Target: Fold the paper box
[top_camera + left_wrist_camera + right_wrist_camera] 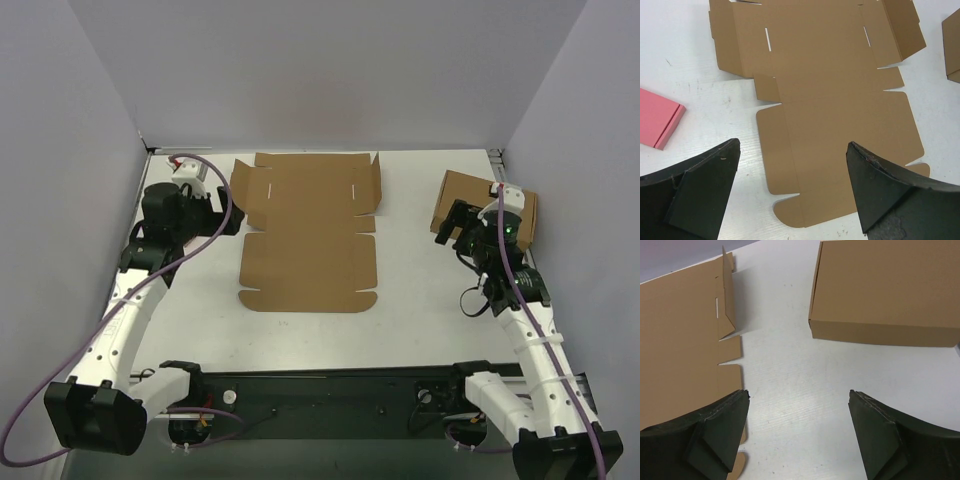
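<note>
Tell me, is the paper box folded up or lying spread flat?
Spread flat. The paper box lies as an open sheet on the table; just the far side flaps tilt up.

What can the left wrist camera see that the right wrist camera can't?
Only the left wrist view shows the pink block lying beside the paper box, and nearly the whole sheet with both slits. Only the right wrist view shows the top and front wall of the closed brown box; the left view catches just its corner. Both show the paper box lying unfolded on the white table, and each shows its own gripper open and holding nothing: the left gripper and the right gripper.
</note>
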Action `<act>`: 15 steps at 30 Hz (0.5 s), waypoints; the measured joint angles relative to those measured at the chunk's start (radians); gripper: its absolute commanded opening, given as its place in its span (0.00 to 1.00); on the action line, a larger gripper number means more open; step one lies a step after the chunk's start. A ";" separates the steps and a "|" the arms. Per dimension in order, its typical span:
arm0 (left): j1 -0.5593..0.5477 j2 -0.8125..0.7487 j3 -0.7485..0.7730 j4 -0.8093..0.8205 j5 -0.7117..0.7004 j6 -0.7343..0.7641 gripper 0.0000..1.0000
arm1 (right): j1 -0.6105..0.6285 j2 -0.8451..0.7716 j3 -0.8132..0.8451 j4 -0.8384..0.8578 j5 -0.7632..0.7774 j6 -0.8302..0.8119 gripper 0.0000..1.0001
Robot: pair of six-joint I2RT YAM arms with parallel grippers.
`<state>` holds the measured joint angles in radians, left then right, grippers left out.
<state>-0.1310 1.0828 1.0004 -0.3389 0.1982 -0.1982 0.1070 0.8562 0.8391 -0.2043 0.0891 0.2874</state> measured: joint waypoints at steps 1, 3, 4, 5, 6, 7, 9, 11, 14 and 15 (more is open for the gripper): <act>-0.001 0.002 0.008 -0.001 -0.003 0.000 0.97 | 0.005 0.006 0.014 -0.006 -0.004 0.000 0.83; -0.002 0.005 0.023 -0.004 -0.005 0.000 0.97 | 0.024 0.026 0.052 -0.026 -0.008 0.000 0.82; -0.004 0.010 0.038 -0.009 -0.008 -0.001 0.97 | 0.041 0.039 0.074 -0.035 -0.008 0.000 0.81; -0.004 0.016 0.051 -0.010 -0.009 -0.001 0.97 | 0.058 0.055 0.095 -0.042 -0.010 0.001 0.81; -0.005 0.023 0.065 -0.015 -0.011 -0.002 0.97 | 0.074 0.072 0.120 -0.052 -0.012 0.004 0.80; -0.005 0.033 0.086 -0.020 -0.014 -0.004 0.97 | 0.084 0.091 0.143 -0.060 -0.017 0.008 0.80; -0.005 0.063 0.134 -0.033 -0.021 -0.008 0.97 | 0.101 0.154 0.206 -0.072 -0.043 0.025 0.78; -0.005 0.102 0.188 -0.044 -0.023 -0.010 0.97 | 0.103 0.231 0.265 -0.077 -0.074 0.040 0.77; -0.001 0.147 0.224 -0.041 -0.010 -0.011 0.97 | 0.105 0.369 0.358 -0.106 -0.118 0.059 0.74; 0.001 0.151 0.224 -0.045 -0.008 -0.011 0.97 | 0.105 0.424 0.398 -0.120 -0.131 0.064 0.73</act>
<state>-0.1299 1.2335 1.2240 -0.3843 0.1902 -0.2089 0.2115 1.2804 1.2369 -0.3244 -0.0418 0.3515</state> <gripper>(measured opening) 0.972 0.753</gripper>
